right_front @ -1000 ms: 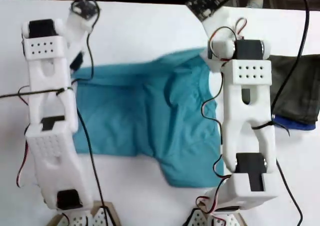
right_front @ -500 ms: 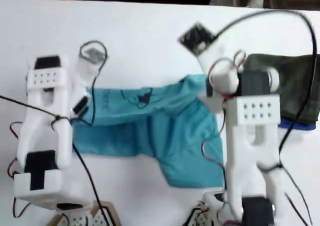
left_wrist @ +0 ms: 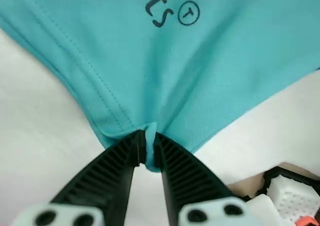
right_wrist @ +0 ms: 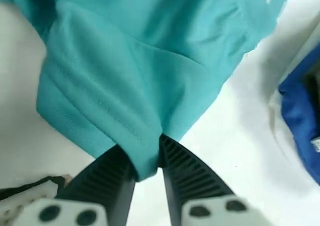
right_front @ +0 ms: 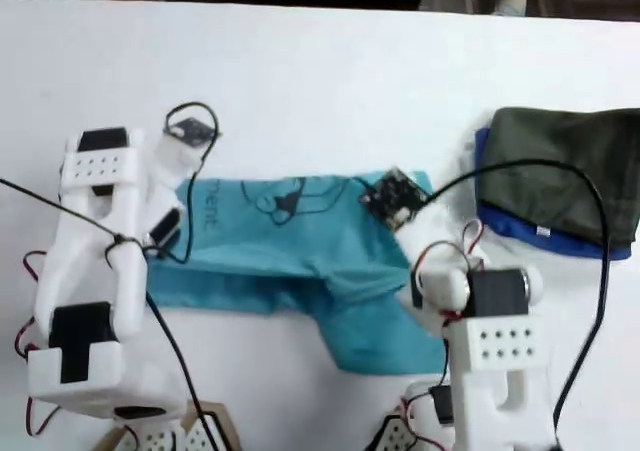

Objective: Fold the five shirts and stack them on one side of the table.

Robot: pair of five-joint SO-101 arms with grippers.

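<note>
A teal shirt [right_front: 300, 246] lies across the middle of the table, its far part folded over toward the near side so a dark print faces up. My left gripper [left_wrist: 149, 146] is shut on a pinched fold of the teal shirt [left_wrist: 190, 75] at its left end. At the shirt's right end, my right gripper [right_wrist: 145, 156] is shut on a doubled hem of the teal shirt [right_wrist: 150, 60]. In the high view the left gripper [right_front: 165, 229] sits at the cloth's left edge. A lower flap of the shirt sticks out toward the near edge.
A folded dark green shirt [right_front: 565, 166] lies on a folded blue shirt [right_front: 520, 226] at the table's right side, close to the right arm. The white table [right_front: 300, 71] stretches bare behind the teal shirt. Cables hang off both arms.
Both arms have drawn back toward the near edge with the shirt's far edge in their grippers, folding it over itself. The print has come into view on top.
</note>
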